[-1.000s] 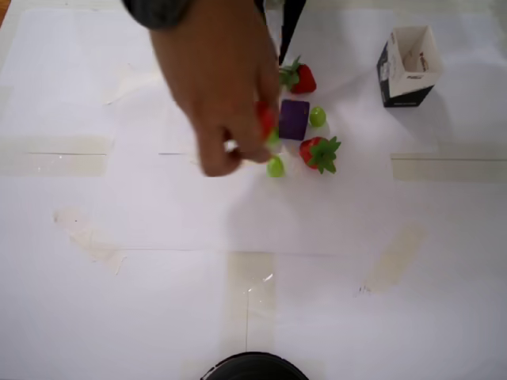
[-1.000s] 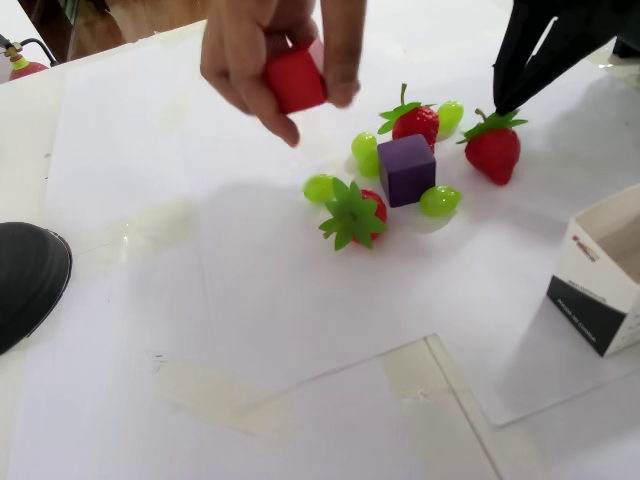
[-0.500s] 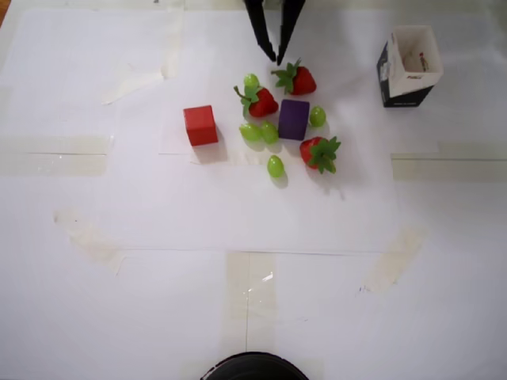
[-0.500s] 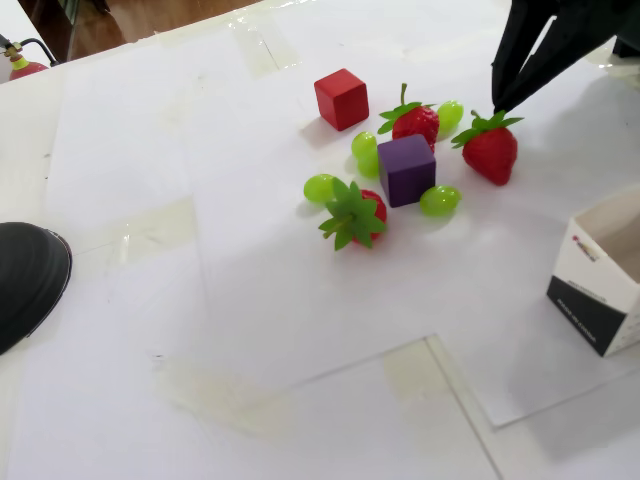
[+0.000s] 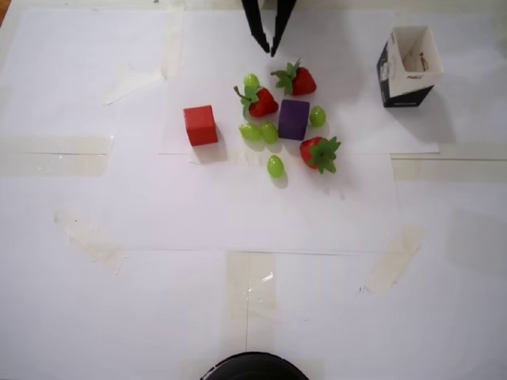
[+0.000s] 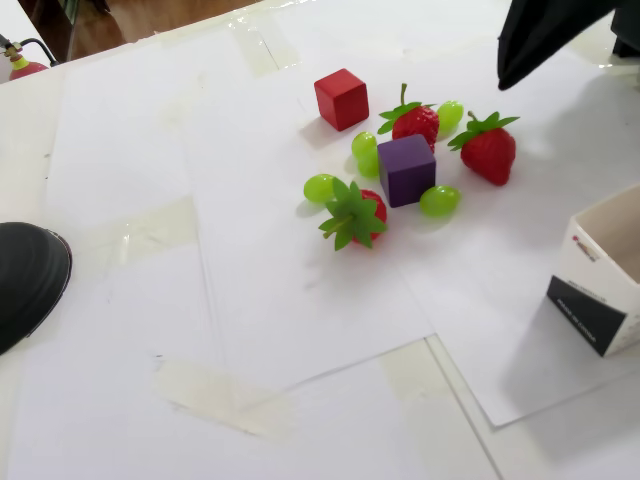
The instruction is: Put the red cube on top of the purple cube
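gripper narrowly parted, empty, at table's far edge | carton upright, open-topped, inside unclear | red cube beside fruit cluster | purple cube amid fruit

The tool is seen at the top edge of the overhead view, its two dark fingers parted slightly, tips pointing downward, nothing gripped. In the fixed view only its dark tip is shown.
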